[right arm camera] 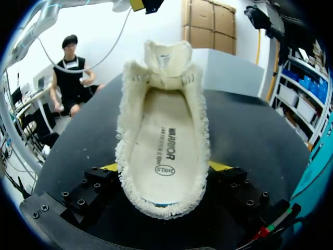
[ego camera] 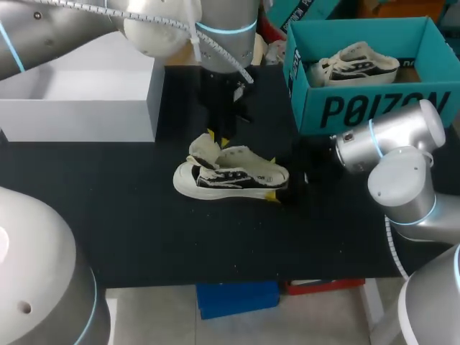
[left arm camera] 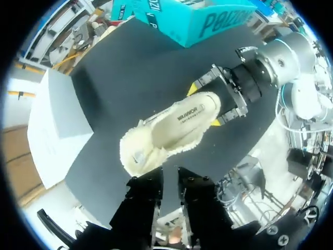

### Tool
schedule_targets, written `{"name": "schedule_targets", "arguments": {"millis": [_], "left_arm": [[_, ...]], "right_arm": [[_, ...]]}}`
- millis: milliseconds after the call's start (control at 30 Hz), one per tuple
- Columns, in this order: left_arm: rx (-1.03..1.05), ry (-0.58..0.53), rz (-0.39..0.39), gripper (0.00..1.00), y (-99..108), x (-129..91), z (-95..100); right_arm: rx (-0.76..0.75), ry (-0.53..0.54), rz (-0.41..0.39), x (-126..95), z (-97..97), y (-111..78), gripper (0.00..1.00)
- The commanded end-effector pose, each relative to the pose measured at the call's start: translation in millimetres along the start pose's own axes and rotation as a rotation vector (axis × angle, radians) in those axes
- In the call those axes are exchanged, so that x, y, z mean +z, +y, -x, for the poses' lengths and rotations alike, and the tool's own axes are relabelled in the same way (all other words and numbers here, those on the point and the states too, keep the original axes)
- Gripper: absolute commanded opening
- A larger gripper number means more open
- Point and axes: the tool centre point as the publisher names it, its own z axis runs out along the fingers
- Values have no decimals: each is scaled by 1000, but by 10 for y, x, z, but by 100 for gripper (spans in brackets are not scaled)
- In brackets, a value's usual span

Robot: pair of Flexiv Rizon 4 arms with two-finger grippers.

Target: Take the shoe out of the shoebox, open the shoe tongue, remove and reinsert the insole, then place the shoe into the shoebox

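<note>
**Operator:** Where do I stand with the shoe?

**Coach:** The shoe (ego camera: 230, 176) lies on its sole in the middle of the black surface (ego camera: 144, 237), out of the teal shoebox (ego camera: 374, 108). The right jaws are clamped on its heel, one yellow tip on each side. Your left jaws hang well above the toe end, a narrow gap between them and nothing in it. The tongue (right arm camera: 166, 57) stands up and forward, so I'd judge the insole (right arm camera: 164, 151) is your step now.

**Operator:** How should I go at it?

**Coach:** Let your right arm (ego camera: 388, 144) be the vice and do the work with the left arm (ego camera: 223, 29). Widen the left jaws a little and come down inside the opening, behind the tongue. Pinch only the insole's edge; the fluffy lining beside it is easy to catch by mistake. Lift along the shoe's length, towards the heel, not straight up, or the toe end may snag.

**Operator:** Anything to watch for?

**Coach:** The shoe tipping. If the sole lifts off the surface as you pull, slow down.
</note>
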Motion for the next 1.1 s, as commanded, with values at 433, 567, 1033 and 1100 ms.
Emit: {"name": "schedule_targets", "arguments": {"millis": [433,567,1033,1100], "left_arm": [[1284,219,163,0,-74,26,26],[1284,219,163,0,-74,26,26],[1312,215,-54,0,-382,286,91],[1300,206,-67,0,-431,335,108]], "right_arm": [[1,-1,-1,26,1,-10,0],[1,-1,-1,26,1,-10,0],[1,-1,-1,26,1,-10,0],[1,-1,-1,26,1,-10,0]]}}
